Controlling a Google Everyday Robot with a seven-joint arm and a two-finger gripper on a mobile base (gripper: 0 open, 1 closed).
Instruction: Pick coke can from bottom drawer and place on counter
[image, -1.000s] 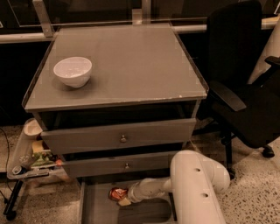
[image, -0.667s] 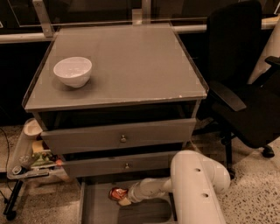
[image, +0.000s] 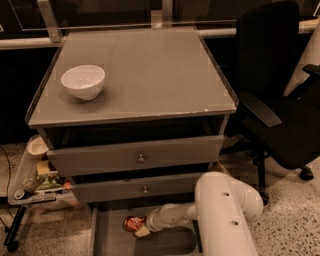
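Note:
The coke can (image: 132, 223) lies in the open bottom drawer (image: 107, 240), near its back under the knobbed drawers; only its red body with a silvery end shows. My gripper (image: 141, 228) reaches in from the right on a white arm (image: 220, 210) and sits right against the can's right side. The counter (image: 145, 70) is the flat grey top of the cabinet, well above the gripper.
A white bowl (image: 83, 81) stands on the counter's left side. Two knobbed drawers (image: 140, 155) overhang the bottom drawer. A black office chair (image: 280, 110) stands to the right. A cluttered tray stand (image: 35, 180) is at the left.

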